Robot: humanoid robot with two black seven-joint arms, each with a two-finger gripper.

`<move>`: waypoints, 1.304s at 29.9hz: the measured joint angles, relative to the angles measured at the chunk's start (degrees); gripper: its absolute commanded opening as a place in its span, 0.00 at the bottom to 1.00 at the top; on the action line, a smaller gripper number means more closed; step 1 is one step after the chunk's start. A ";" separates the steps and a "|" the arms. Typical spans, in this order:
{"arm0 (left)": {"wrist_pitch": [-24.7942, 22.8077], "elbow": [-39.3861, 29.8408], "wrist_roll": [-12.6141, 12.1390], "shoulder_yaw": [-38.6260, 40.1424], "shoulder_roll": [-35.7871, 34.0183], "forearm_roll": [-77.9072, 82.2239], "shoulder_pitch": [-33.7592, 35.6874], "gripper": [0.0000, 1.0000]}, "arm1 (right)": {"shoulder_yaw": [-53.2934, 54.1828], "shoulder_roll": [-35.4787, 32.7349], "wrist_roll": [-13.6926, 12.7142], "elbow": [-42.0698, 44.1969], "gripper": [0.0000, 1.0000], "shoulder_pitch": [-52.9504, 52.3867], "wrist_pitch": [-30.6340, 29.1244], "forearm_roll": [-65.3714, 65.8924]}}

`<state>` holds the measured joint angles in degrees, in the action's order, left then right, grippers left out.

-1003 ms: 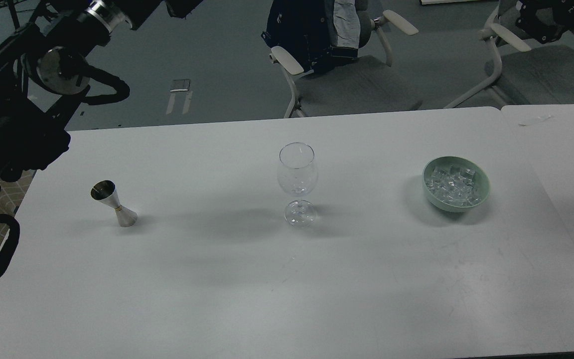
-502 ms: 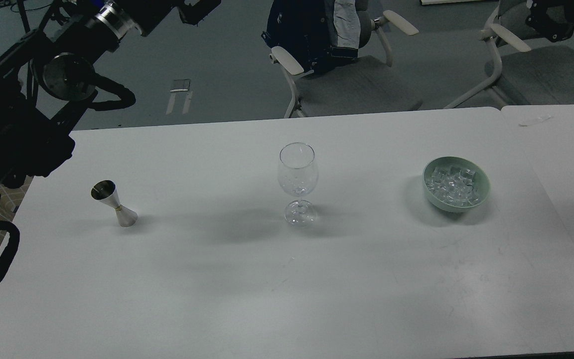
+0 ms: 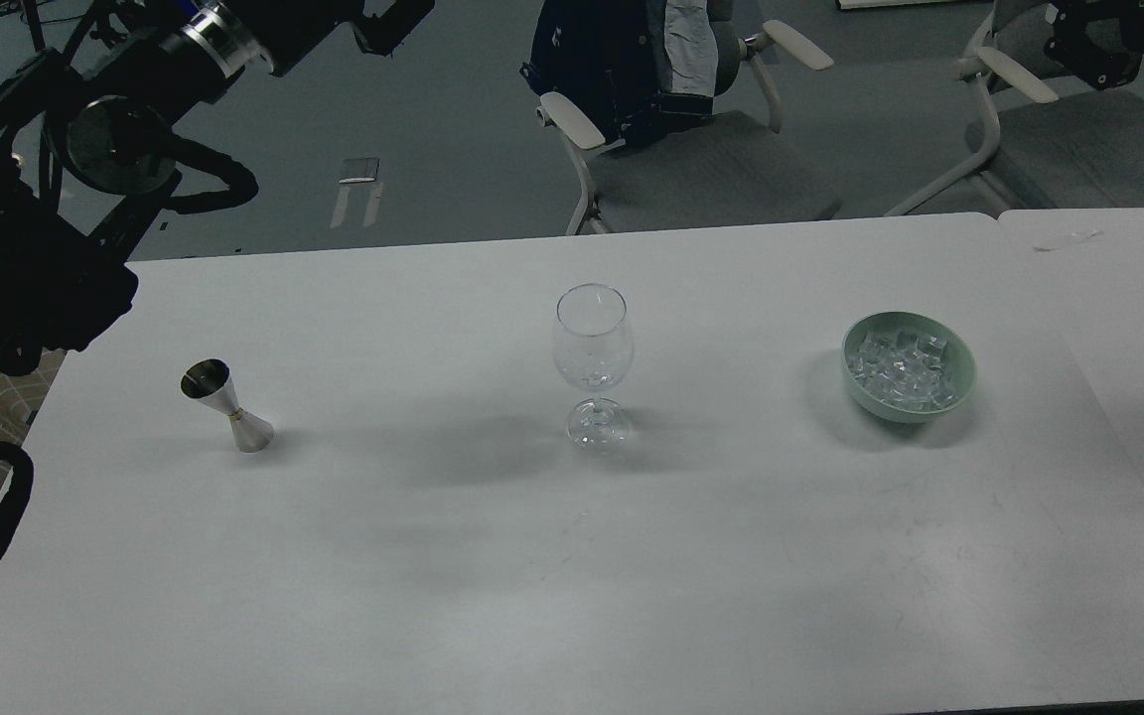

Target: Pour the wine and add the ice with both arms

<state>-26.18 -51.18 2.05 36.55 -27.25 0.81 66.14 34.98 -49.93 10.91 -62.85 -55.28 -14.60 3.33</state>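
Observation:
A clear stemmed wine glass [image 3: 592, 362] stands upright at the table's middle. A small steel jigger [image 3: 225, 403] stands at the left; I cannot see any wine in it or in the glass. A pale green bowl [image 3: 910, 402] at the right holds the ice [image 3: 902, 367], many small clear cubes. My left arm [image 3: 125, 139] is raised over the table's far left corner; its gripper [image 3: 395, 20] is dark and cut by the top edge. My right arm's gripper [image 3: 1088, 48] is high at the top right, dark, far from the bowl.
The white table [image 3: 572, 576] spans the view, with a second table [image 3: 1118, 278] butted on at the right. Two grey chairs [image 3: 701, 159] stand behind the far edge, one draped with a dark jacket [image 3: 622, 60].
My left arm swayed a little right, then back left, staying raised. The right arm shifted slightly at the top right. Glass, jigger and bowl have not moved.

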 measured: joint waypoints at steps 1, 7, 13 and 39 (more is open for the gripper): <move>-0.02 -0.15 -0.06 0.00 0.00 -0.17 -0.03 0.93 | 0.00 0.00 0.00 0.00 1.00 0.00 0.00 0.00; -0.33 -0.43 -0.39 -0.04 -0.19 -0.46 -0.12 0.93 | 0.00 0.00 0.00 -0.12 1.00 0.00 0.02 0.02; -0.45 -4.51 -1.09 -0.08 -2.82 -1.03 -1.26 0.93 | 0.00 0.00 0.00 -0.87 1.00 0.23 0.01 0.02; 4.58 -47.16 -13.43 50.00 -22.87 -17.17 -70.95 0.93 | -0.70 0.85 0.00 -0.93 1.00 2.00 0.44 0.47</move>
<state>-21.61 -98.33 -11.38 86.55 -50.12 -16.36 -4.81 34.28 -49.08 10.90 -63.78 -53.28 -14.16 3.79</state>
